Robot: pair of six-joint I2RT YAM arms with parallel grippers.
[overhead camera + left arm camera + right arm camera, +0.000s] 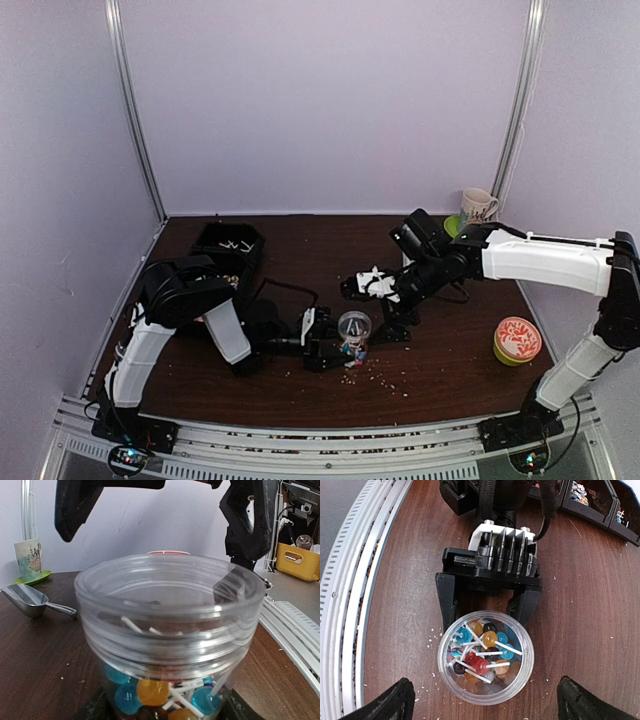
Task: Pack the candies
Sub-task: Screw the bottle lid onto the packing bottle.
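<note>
The candies (485, 650) are small lollipops, blue, yellow, red and dark, with white sticks, heaped in a clear round jar (486, 656) that stands upright on the brown table. My left gripper (486, 605) is shut on the jar, one black finger on each side of it. From the left wrist view the jar (170, 610) fills the picture, with blue and yellow candies (152, 692) at its bottom. My right gripper (487, 702) hangs open above the jar's mouth with nothing in it. From above, the jar (353, 328) sits between the left gripper (328, 345) and the right gripper (365, 285).
A metal scoop (30, 600) lies on the table, left in the left wrist view. At the back right, a mug (478, 207) stands on a green saucer. A green tub with a red-patterned lid (517, 340) sits at right. At back left is a black bin (228, 250). Pale crumbs (385, 375) lie about.
</note>
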